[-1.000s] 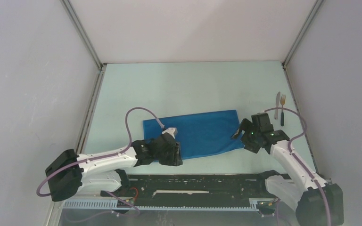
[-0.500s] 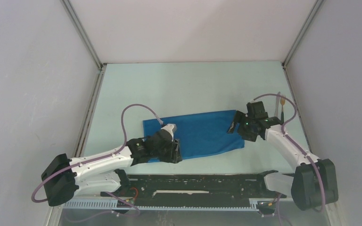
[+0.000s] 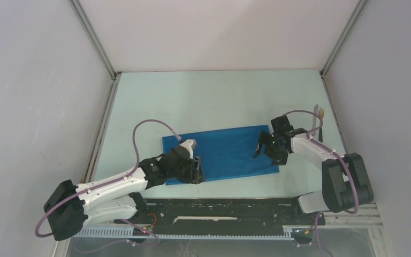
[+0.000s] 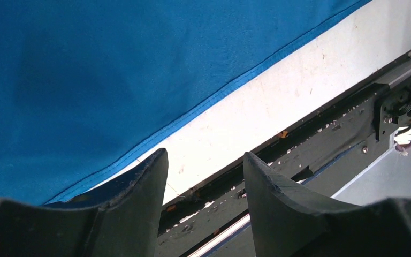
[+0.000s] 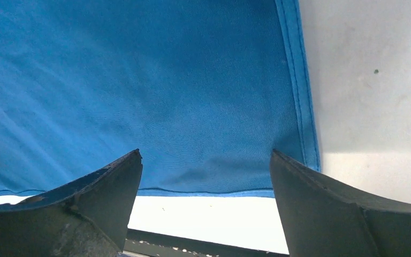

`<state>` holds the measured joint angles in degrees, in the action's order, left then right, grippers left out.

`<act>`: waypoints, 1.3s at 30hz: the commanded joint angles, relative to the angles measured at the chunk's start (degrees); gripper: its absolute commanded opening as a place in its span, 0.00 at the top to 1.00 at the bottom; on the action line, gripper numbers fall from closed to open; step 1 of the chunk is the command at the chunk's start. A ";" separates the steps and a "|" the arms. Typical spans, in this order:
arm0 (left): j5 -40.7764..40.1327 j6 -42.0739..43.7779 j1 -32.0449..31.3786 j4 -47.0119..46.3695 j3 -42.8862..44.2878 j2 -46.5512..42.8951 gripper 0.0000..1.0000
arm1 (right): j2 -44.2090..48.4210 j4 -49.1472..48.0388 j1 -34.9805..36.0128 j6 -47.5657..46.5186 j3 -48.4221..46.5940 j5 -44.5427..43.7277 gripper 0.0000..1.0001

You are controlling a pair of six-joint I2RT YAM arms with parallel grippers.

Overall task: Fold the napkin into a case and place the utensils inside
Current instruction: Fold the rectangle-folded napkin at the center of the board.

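The bright blue napkin [image 3: 227, 151] lies flat as a wide rectangle in mid-table. My left gripper [image 3: 195, 172] is open and empty at its near edge, left of the middle. In the left wrist view the napkin's hem [image 4: 192, 115] runs just ahead of that gripper [image 4: 204, 158]. My right gripper [image 3: 264, 149] is open and empty over the napkin's right end. In the right wrist view the gripper [image 5: 206, 155] hovers above the near right corner of the napkin [image 5: 139, 91]. The fork [image 3: 321, 113] and knife [image 3: 316, 109] lie at the far right, partly hidden by my right arm's cable.
A black rail [image 3: 225, 210] runs along the table's near edge, also in the left wrist view [image 4: 321, 123]. White walls with metal corner posts [image 3: 93, 37] enclose the table. Pale bare tabletop [image 3: 219, 96] lies beyond the napkin.
My right gripper has turned and come down a little, over the napkin's right end. My left gripper has edged slightly up along the napkin's near edge. The napkin has barely shifted.
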<state>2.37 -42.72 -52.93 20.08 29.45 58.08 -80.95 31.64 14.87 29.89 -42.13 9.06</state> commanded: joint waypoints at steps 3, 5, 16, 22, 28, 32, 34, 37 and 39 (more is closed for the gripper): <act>2.88 3.21 2.87 -2.06 0.32 -0.33 0.39 | 7.13 3.01 -0.40 -4.23 -3.18 -4.44 0.00; 3.22 3.69 3.59 -2.24 0.59 -0.11 0.39 | 5.37 3.69 -3.94 -6.71 -4.91 -4.82 0.04; 7.23 4.90 5.54 -3.34 0.23 -0.85 0.39 | -11.70 -1.67 -9.50 -19.15 -11.22 -4.19 0.34; 8.22 5.62 6.84 -1.91 -0.67 -3.42 0.39 | -16.35 0.19 -9.92 -19.44 -11.58 -4.13 0.35; 9.77 6.35 9.55 -1.16 -0.84 -4.71 0.39 | -20.34 5.57 -4.38 -17.22 -15.69 -11.90 0.34; 10.66 5.37 9.84 -1.34 -1.29 -5.53 0.39 | -21.43 7.24 -4.54 -16.84 -16.83 -11.39 0.36; 10.78 5.13 9.86 -1.37 -1.48 -5.99 0.39 | -22.25 8.12 -4.76 -17.01 -17.57 -10.76 0.41; 10.66 4.58 9.93 -1.01 -1.57 -6.92 0.39 | -23.38 9.59 -4.30 -16.84 -19.11 -11.56 0.56; 10.72 4.12 9.98 -0.85 -1.59 -7.64 0.38 | -24.15 10.45 -3.63 -16.88 -20.08 -12.47 0.66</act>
<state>12.19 -38.13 -43.46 19.14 28.34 52.62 -101.21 38.74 10.48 12.84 -61.93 -1.89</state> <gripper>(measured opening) 0.613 0.426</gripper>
